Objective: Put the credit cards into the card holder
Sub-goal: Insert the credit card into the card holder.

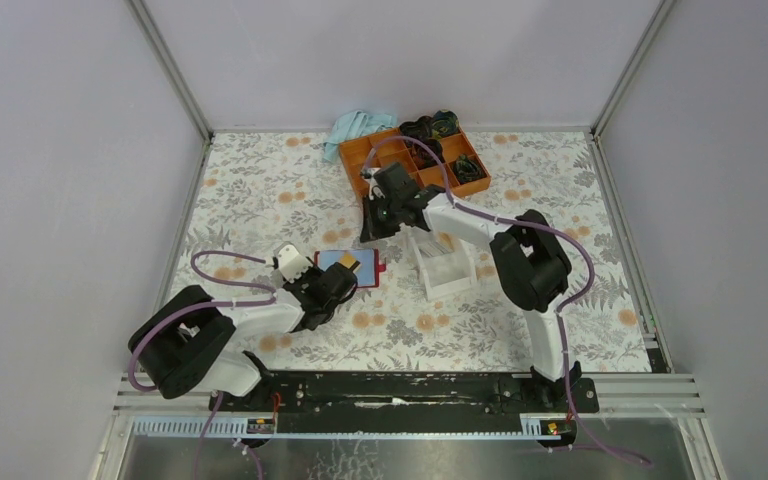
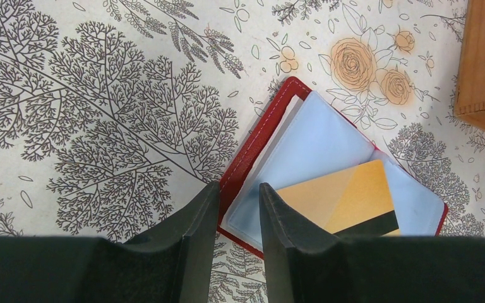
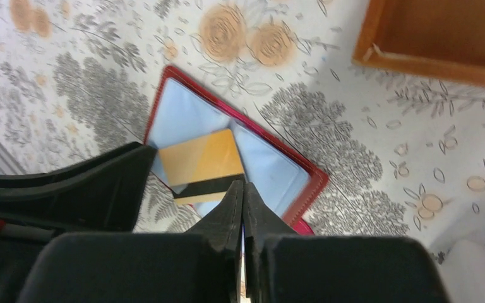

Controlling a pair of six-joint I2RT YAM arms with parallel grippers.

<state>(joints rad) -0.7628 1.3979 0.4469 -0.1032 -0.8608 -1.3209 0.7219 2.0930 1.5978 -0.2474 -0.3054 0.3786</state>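
The dark-red card holder (image 1: 365, 270) lies open on the table, its light blue pockets up. It also shows in the left wrist view (image 2: 319, 142) and the right wrist view (image 3: 268, 167). A tan-gold credit card (image 1: 350, 264) with a black stripe lies on its pockets (image 2: 344, 196) (image 3: 202, 161). My left gripper (image 1: 338, 280) (image 2: 237, 188) is part shut and straddles the holder's near red edge. My right gripper (image 1: 371, 232) (image 3: 244, 184) is shut and hovers just behind the holder, its tips by the card's striped end. A thin pale sliver shows between its fingers; I cannot tell what it is.
The orange compartment tray (image 1: 355, 160) stands at the back, and its corner shows in both wrist views (image 2: 483, 63) (image 3: 442, 31). A whitish clear box (image 1: 447, 265) sits right of the holder. A light blue cloth (image 1: 355, 125) lies behind the tray.
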